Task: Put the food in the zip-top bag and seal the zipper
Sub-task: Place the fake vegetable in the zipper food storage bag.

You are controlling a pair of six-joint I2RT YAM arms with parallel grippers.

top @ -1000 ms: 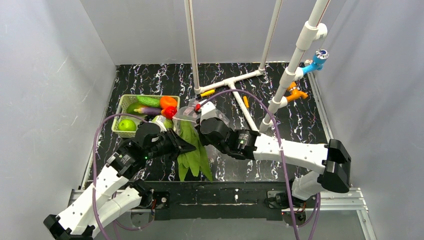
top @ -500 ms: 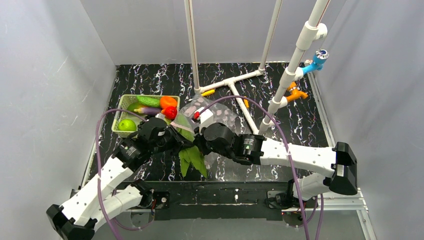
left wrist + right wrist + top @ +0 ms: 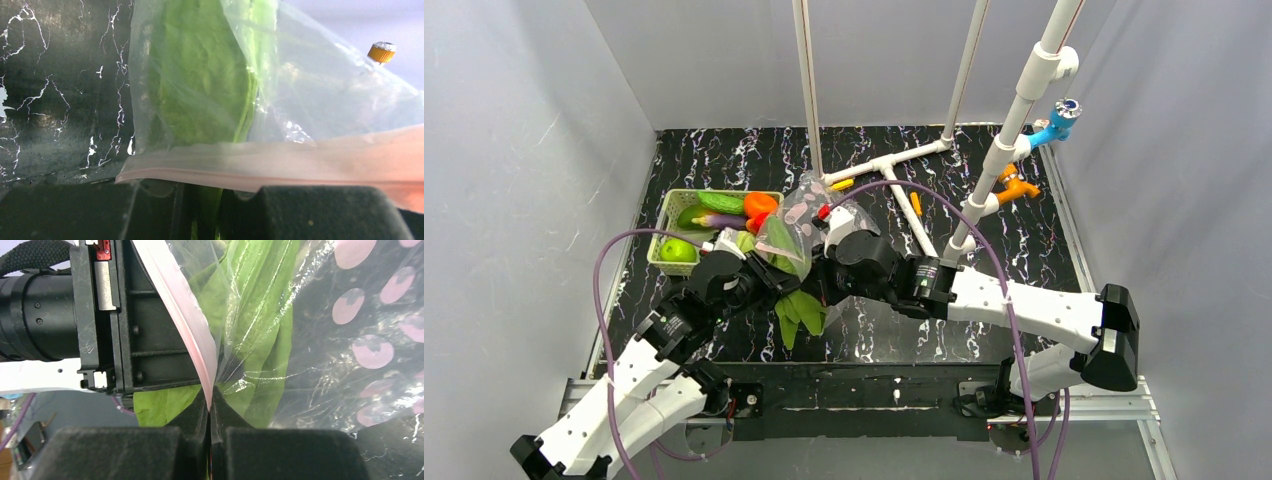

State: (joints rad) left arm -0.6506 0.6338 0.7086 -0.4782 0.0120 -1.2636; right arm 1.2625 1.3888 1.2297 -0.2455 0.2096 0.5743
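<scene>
right pincer (image 3: 210, 407) is pinching the pink zipper (image 3: 186, 320) of the clear bag (image 3: 350, 340), its jaws pressing together on the strip with no gap showing. left pincer (image 3: 200, 210) is sitting at the same mouth edge from the opposite side. its jaws are standing only a sliver apart, with a green stalk running between them and the strip lying across their tips, and i cannot tell whether it is actually gripping anything.

the bag is hanging in the air between the two arms, above the worktop (image 3: 1024, 230) and just right of the basket (image 3: 660, 245). its mouth is facing down toward the robot and its closed end is tilting up and away. holding the mouth from two sides is probably serving to keep it spread so the leafy greens (image 3: 799, 310) can be going in. the upper part of the leaves is lying inside the film while the tips are dangling out below the mouth (so this piece is only partly bagged). the cucumber (image 3: 721, 201), apple (image 3: 678, 250) and orange (image 3: 761, 204) bell pepper are lying in the basket, so the filling is looking far from done and the sealing is not yet begun.

both arms are reaching forward and bending inward, wrists pointing at each other almost nose to nose. the left forearm is angling up to the right, and the long right forearm is stretching across from the right side.
</scene>
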